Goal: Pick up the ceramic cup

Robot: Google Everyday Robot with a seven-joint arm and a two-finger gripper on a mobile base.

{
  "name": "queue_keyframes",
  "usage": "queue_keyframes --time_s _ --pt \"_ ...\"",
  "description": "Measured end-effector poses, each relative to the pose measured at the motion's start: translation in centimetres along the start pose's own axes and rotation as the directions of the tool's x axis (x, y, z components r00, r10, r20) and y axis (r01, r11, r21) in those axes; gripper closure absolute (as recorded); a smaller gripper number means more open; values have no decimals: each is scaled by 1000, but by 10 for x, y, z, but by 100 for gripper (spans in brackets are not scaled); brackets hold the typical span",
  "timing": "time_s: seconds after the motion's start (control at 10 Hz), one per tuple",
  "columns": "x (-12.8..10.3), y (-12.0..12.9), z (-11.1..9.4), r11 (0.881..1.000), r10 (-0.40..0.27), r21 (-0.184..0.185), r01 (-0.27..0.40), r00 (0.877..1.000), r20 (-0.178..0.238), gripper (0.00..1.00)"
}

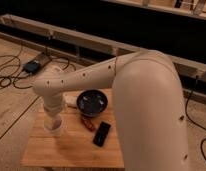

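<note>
The white ceramic cup (55,129) stands on the left part of the wooden table (71,150). Most of it shows, but the end of my arm covers part of its mouth. My gripper (53,119) points straight down right over the cup, at or in its mouth. The cream arm reaches in from the right, across the back of the table.
A wide dark bowl (92,102) sits at the table's back middle. A reddish-brown object (87,123) and a black phone (101,133) lie in front of it. A white object (71,101) lies left of the bowl. Cables and a dark box (32,65) lie on the floor at left.
</note>
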Motion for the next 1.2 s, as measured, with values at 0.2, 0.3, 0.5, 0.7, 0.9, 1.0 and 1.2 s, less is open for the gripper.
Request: queue_keyframes --time_s 0.2,0.3,0.5,0.7,0.9,1.0,1.2 --pt "-6 -3 15 1000 -26 15 26 1000 -4 30" --pt "-9 -5 19 999 -34 18 34 999 -5 30" --pt "-14 -13 25 999 -46 27 46 999 -6 30" --pt "-18 -21 32 998 -56 30 56 998 -12 36" --pt "-20 -23 38 998 -66 22 66 998 -17 53" --pt "-21 -25 40 997 -72 16 72 997 -17 63" --pt "-21 -29 40 997 -78 -6 78 997 -17 85"
